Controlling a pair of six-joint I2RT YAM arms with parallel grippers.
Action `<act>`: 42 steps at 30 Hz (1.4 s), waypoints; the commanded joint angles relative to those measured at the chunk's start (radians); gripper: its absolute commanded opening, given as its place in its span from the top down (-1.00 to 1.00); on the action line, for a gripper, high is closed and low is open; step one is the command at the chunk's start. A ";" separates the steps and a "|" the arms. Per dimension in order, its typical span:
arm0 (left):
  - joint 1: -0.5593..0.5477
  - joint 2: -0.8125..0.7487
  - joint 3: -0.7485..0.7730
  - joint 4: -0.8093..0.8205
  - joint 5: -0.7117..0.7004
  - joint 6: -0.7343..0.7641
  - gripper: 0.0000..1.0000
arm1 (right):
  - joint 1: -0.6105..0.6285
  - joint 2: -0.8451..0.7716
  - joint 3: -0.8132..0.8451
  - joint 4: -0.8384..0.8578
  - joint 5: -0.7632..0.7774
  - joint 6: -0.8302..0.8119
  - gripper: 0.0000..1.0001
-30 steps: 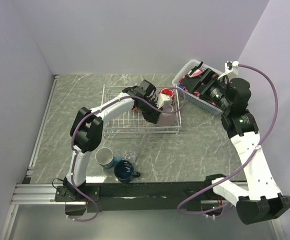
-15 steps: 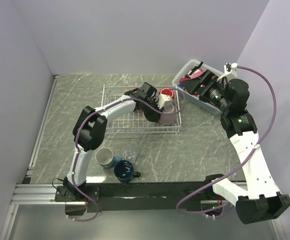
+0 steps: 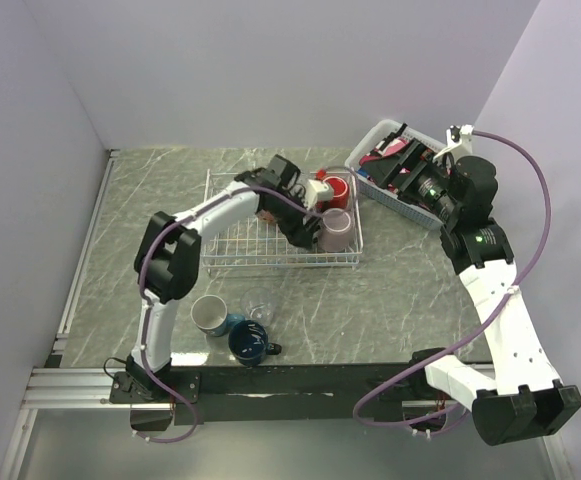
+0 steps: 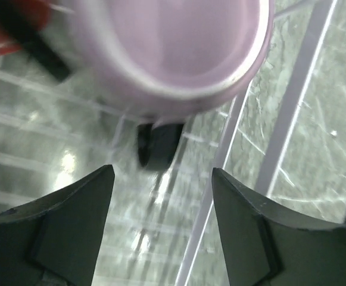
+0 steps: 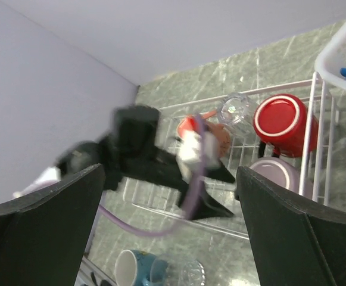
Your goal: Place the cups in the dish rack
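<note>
- While the left tool [image 3: 308, 236] hangs over the right end of the dish rack [image 3: 213, 215], its fingers [image 4: 71, 214] stand spread, with only rack wire and desk [image 3: 410, 290] showing between them.
- Mauve-pink mug [image 3: 334, 231]: inside the rack at its near right corner, just beyond the left tool's tips. Its closed base faces the left wrist camera (the picture is blurred there, so I cannot tell whether a tip touches it).
- Red mug [image 3: 337, 188]: inside the rack at the far right corner, just behind the mauve-pink mug.
- Seen from the right wrist, a clear glass [image 5: 234, 107] and a salmon-orange mug [image 5: 219, 138] also lie within the rack's wires, just left of the red mug. The salmon-orange one is partly hidden by the left arm and its cable.
- Outside the rack, on the desk in front of its near edge toward the left: a teal-blue mug [image 3: 210, 315] with a white inside, a second clear glass [image 3: 261, 312] and a dark navy mug [image 3: 250, 342], bunched close together.
- Right tool [image 3: 402, 168]: held over the white plastic basket [image 3: 362, 150], which lies near the rack's far right corner. Fingers spread wide, nothing held between them.
</note>
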 commanded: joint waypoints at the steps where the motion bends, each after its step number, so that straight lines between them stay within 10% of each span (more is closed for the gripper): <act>1: 0.072 -0.104 0.204 -0.139 0.110 -0.044 -0.44 | -0.006 0.023 0.048 -0.063 0.024 -0.088 -0.99; 7: 0.213 -0.047 0.861 -0.443 0.161 -0.069 -0.35 | 0.117 0.100 -0.016 -0.317 0.132 -0.277 -0.99; 12: 0.423 -0.423 0.234 -0.146 0.250 -0.199 -0.42 | 0.579 0.317 0.154 -0.551 0.618 -0.449 -0.99; 15: 0.506 -0.502 0.058 -0.091 0.261 -0.256 -0.53 | 0.666 0.443 0.260 -0.598 0.610 -0.468 -1.00; 26: 0.560 -0.596 -0.184 0.022 0.218 -0.271 -0.48 | 0.777 0.583 0.441 -0.658 0.415 -0.461 -0.81; 42: 0.563 -0.736 -0.293 0.043 0.199 -0.253 -0.45 | 0.840 0.624 0.216 -0.454 0.395 -0.425 -0.75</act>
